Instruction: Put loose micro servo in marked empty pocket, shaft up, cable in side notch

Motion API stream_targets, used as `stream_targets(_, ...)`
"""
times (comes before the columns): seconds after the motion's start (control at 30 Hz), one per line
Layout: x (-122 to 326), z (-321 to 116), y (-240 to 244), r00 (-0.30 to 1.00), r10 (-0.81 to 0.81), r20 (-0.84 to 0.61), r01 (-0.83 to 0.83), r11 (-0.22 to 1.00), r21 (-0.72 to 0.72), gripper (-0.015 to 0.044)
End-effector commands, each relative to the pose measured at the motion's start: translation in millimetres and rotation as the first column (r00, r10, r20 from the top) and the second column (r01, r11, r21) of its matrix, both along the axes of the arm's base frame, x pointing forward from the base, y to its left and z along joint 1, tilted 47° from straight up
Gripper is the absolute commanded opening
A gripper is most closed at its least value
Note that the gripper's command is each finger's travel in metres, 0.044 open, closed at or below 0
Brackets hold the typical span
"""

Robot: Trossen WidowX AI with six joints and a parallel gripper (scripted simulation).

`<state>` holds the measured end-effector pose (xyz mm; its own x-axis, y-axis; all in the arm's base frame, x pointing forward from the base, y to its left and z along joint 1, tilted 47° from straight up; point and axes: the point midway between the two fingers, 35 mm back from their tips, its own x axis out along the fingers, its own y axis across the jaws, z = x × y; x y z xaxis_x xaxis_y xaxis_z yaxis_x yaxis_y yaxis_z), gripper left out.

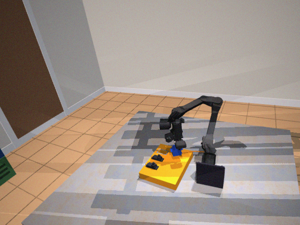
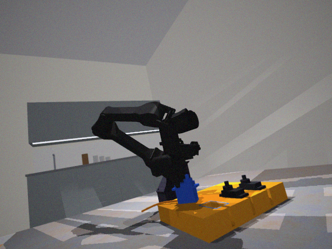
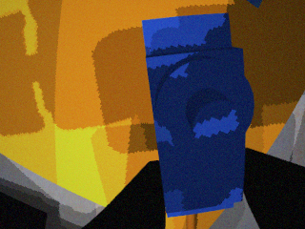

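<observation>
From where I stand, the arm bends up and over, then drops its gripper steeply down to the yellow-orange deck. The 2 fingers are partway closed, 1 against each long side of the blue micro servo, so they have hold of it.

That servo is over the deck near the edge facing the arm's foot, outside the marked pocket and just beside it. Its body is upright, with the output shaft pointing up and the 2 ears sticking out well above the deck. Its underside looks to be at the deck surface, though I can't tell whether it touches. The orange cable runs out from the servo past the deck's edge, on the side away from the pocket, and lies outside the side notch.

The pocket has a thin blue outline and nothing sits in it. Beyond it, 2 black servos sit in a row on the deck, shafts up. The deck rests on a table patched with grey shadows and pale light.
</observation>
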<state>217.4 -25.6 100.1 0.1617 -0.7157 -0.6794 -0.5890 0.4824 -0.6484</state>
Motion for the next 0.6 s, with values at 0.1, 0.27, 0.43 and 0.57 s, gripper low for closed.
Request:
stream_targets(0.1,-1,7,7,1.000,0.004,-0.002,-0.004,1.000,-0.001,0.0000)
stream_targets(0.27,-7,20,20,1.000,0.004,-0.003,-0.004,1.000,-0.002,0.0000)
stream_targets(0.43,-6,21,20,1.000,0.004,-0.003,-0.004,1.000,-0.002,0.0000)
stream_targets(0.57,3,21,22,1.000,0.004,-0.002,-0.004,1.000,-0.002,0.0000)
